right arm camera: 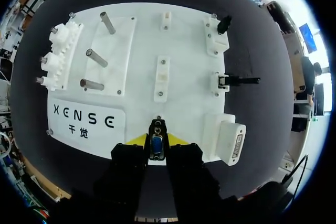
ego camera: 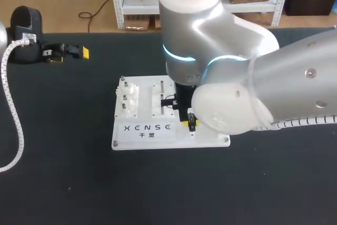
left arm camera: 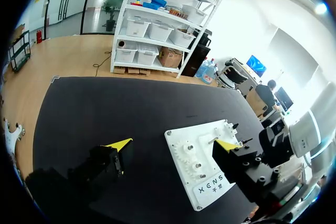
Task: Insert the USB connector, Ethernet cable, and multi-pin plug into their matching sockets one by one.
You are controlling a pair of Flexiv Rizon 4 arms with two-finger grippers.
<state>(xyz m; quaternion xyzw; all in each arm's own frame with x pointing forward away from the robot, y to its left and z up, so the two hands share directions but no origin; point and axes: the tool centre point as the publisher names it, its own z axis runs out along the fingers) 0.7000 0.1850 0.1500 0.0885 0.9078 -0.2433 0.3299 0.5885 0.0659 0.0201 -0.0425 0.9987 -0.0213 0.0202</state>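
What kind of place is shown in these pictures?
Probably a robot test bench: a white practice board with pegs and sockets lies on a black table, and the right gripper holds a multi-pin plug.

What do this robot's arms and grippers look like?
The right arm is built of thick, rounded silver-grey sections, with a glowing blue-green ring at one joint. A white coiled cable trails at the left side, and another runs under the right arm. The left gripper and right gripper are black and blocky, each with two yellow-tipped fingers.
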